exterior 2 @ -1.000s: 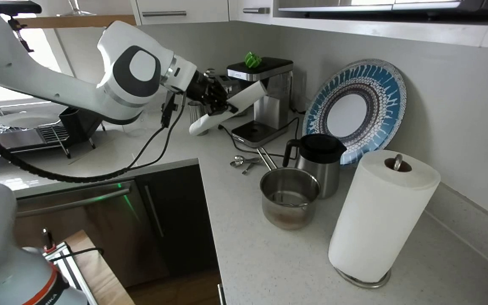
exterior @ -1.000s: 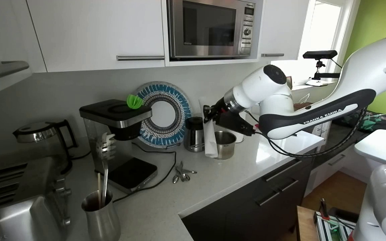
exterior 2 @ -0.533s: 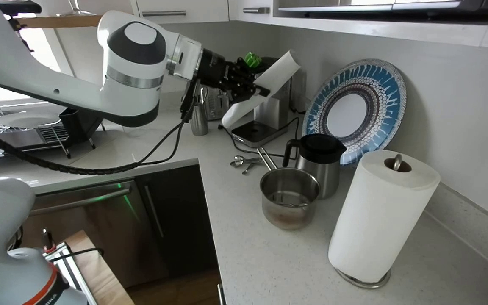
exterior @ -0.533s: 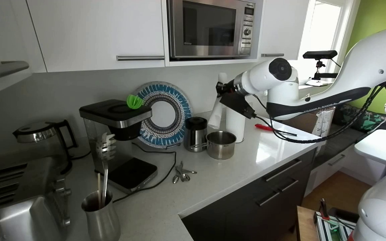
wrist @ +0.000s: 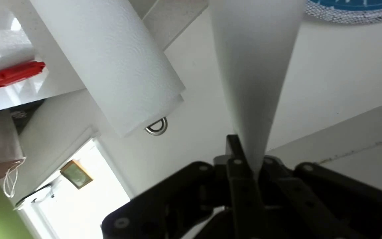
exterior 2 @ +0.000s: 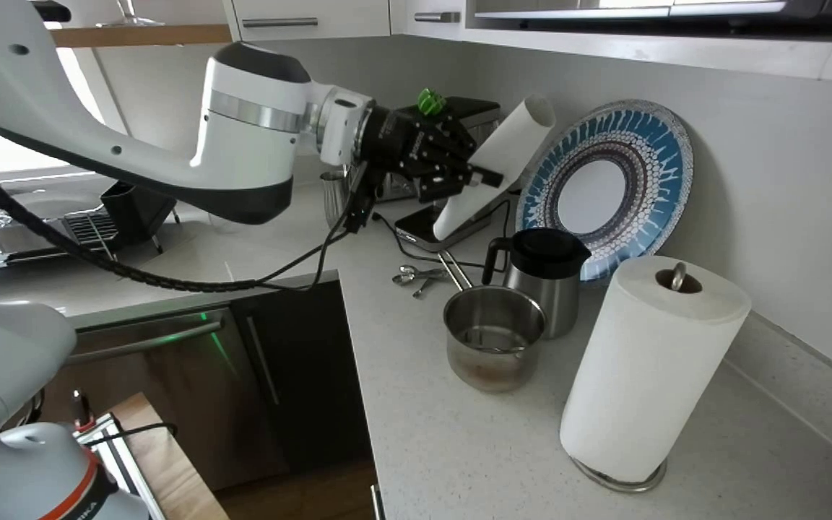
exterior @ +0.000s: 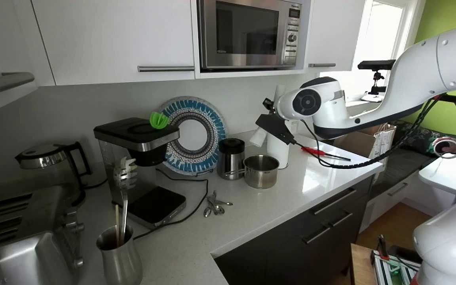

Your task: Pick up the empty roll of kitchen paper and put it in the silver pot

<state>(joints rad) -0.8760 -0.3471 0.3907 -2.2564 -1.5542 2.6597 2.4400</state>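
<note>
I have the gripper (exterior 2: 482, 166) pinching the empty kitchen-paper tube (exterior 2: 513, 137) around its middle; in the wrist view the pale cardboard narrows down to where the fingers (wrist: 240, 179) clamp it. The tube hangs in the air, tilted, higher than the steel saucepan (exterior 2: 484, 368) and apart from it. From my feeds I can't tell whether any part is straight above the saucepan. The saucepan stands upright on the counter (exterior 2: 459, 455), its handle (exterior 2: 454, 269) towards the coffee maker (exterior: 143, 174). Just beside the saucepan, on the side of the wall (exterior 2: 784, 209), I see a black-lidded steel carafe (exterior 2: 555, 289), and farther back from the saucepan a round blue-patterned plate (exterior 2: 658, 155) leaning back. Metal measuring spoons (exterior: 214, 204) lie near the saucepan, off its handle end. In both exterior views a paper-towel roll (exterior 2: 651, 383) stands near the saucepan, on the side away from the coffee maker. On that same side, farther from the saucepan, an exterior view shows me a red-handled tool (exterior: 314, 151).
</note>
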